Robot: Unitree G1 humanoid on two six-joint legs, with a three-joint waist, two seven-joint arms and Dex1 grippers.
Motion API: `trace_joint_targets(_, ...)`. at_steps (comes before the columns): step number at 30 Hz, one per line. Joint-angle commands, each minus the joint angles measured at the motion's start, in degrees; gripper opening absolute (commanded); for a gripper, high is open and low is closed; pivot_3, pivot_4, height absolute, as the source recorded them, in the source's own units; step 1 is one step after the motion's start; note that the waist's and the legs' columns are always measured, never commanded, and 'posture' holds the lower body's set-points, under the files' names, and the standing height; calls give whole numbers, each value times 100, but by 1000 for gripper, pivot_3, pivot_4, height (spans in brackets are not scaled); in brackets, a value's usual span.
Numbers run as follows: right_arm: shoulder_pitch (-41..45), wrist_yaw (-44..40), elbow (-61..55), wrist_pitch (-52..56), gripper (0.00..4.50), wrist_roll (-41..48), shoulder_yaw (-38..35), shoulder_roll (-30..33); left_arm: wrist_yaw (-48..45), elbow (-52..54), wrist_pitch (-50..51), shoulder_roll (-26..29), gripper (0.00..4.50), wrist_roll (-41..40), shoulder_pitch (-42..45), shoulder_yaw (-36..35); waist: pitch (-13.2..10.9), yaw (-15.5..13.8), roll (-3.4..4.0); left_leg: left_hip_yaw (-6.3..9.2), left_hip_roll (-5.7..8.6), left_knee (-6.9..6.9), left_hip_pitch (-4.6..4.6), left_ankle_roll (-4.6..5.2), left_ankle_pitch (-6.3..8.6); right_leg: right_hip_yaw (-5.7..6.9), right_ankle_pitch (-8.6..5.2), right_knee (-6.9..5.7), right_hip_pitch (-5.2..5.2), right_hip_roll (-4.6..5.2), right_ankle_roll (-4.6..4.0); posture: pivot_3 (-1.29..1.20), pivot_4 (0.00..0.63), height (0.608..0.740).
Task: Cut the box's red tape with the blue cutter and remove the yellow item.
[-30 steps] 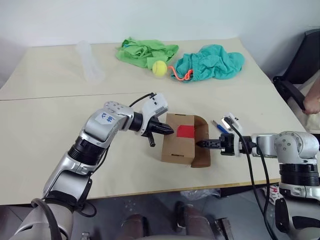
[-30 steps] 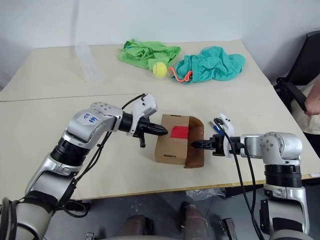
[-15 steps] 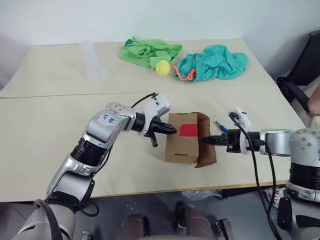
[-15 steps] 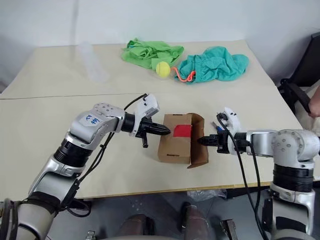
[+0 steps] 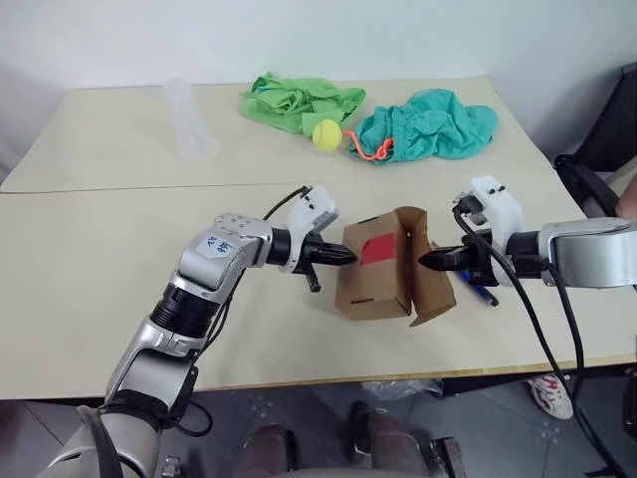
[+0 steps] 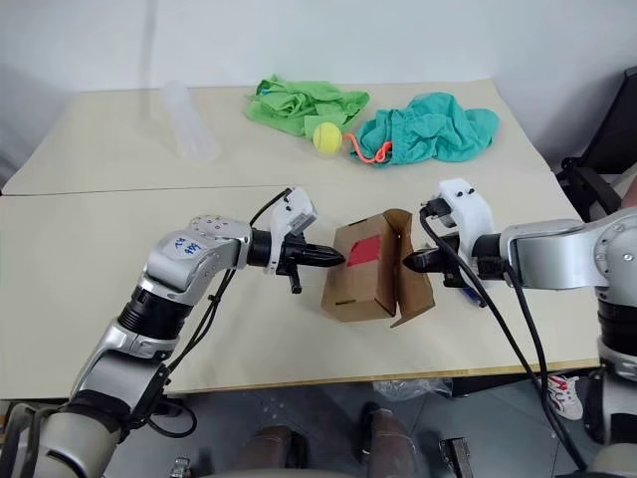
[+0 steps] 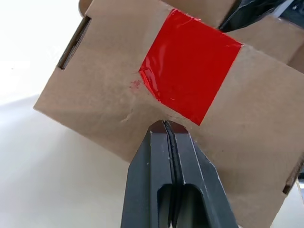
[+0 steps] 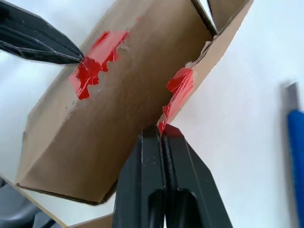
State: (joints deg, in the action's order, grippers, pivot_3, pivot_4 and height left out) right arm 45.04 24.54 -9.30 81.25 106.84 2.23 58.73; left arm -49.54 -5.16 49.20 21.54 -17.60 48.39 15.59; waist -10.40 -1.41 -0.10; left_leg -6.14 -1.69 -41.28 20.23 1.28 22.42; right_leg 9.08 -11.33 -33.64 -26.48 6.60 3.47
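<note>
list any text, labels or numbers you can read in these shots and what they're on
Left arm's white sticker: blue handwritten marks, too small and blurred to read.
Box: no print to read.
Red tape: plain, no writing.
Blue cutter: no legible marking.
No other text can be read.

Head stereo pair looking down (over table (image 5: 100,259)), wrist views close, all sharing box (image 5: 383,269)
</note>
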Motion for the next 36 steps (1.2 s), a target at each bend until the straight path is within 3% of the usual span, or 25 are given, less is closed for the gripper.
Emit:
trace_joint_targets(1,465,384,-195,-552,13,616,415,230,76,-25,-10,-135,0,39,-93,68,-1,1,-1,-1,0,0,1,0,0,-1,1,3,1,-1,2,0,150,740)
trace_joint_targets(13,2682,817,330,-260,13,616,1953,174,114,3,-108,-247,0,-53,-218,-279,-2,2,1,8,-6,1,46,9,5,2,4,23,-31,1,7,0,150,740)
trace_joint_targets(17,2711,772,399,-247,13,616,2149,177,67,-43,-105,-198,0,-136,-303,-435,-2,-17,1,2,-4,-9,108,9,5,14,7,11,-94,-1,11,0,150,740)
trace_joint_targets(21,2583,782,374,-264,13,616,2258,207,-108,99,202,-136,0,-459,-353,-681,-2,-10,0,-47,-4,-7,106,10,5,26,8,11,-98,-4,13,0,150,740)
trace_joint_targets(27,2260,944,383,-374,13,616,2321,130,-310,501,1255,-100,0,-1642,-221,-1493,-2,-6,1,-60,-7,-8,100,9,5,19,8,8,-97,-4,13,0,150,740)
trace_joint_targets(36,2548,1129,625,-349,13,616,2319,-115,-60,431,1450,-372,0,-2123,158,-1766,-2,8,1,-66,-6,-7,98,6,4,17,10,5,-98,-7,16,0,150,740)
